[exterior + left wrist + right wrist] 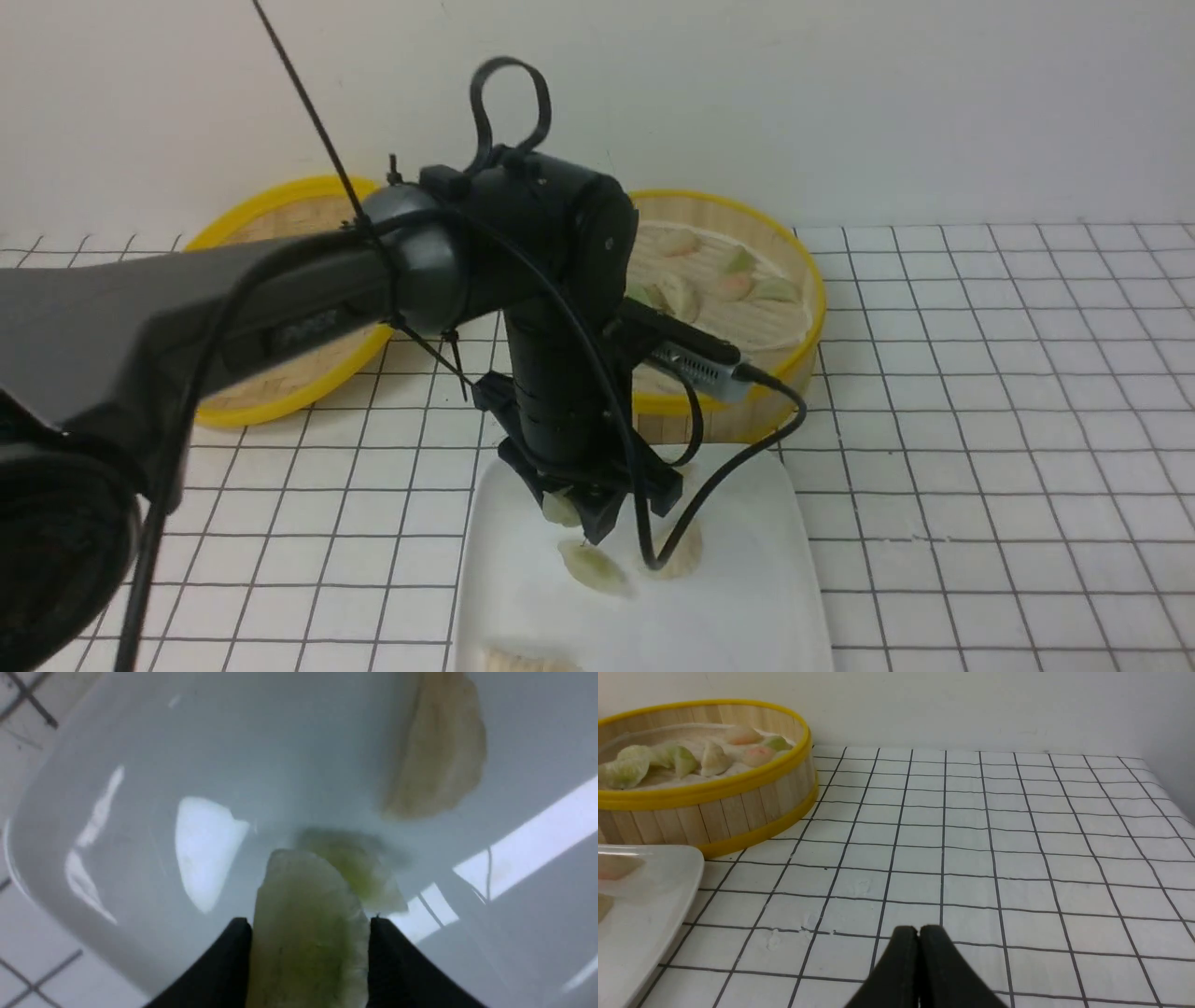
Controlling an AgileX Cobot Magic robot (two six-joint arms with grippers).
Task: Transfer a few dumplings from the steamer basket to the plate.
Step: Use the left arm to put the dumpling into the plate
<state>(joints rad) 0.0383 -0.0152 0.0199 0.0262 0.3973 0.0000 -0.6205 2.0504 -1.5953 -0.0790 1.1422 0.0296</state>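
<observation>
My left gripper [574, 518] hangs just above the white plate [747, 597], shut on a pale green dumpling [308, 933] that stands upright between its black fingers. Below it on the plate [280, 742] lie a green dumpling [595, 567] and a cream one [680, 553]; a third [523, 661] shows at the near edge. Behind the plate stands the steamer basket [812, 280], holding several more dumplings [681, 297]. My right gripper [919, 929] is shut and empty, low over the tiles to the right of the plate [644, 914] and the basket [738, 807].
The flat yellow-rimmed lid [280, 392] lies at the back left, partly behind my left arm. The arm's cable [709, 485] droops over the plate. White gridded tabletop [1017, 835] stretches to the right, with a wall behind.
</observation>
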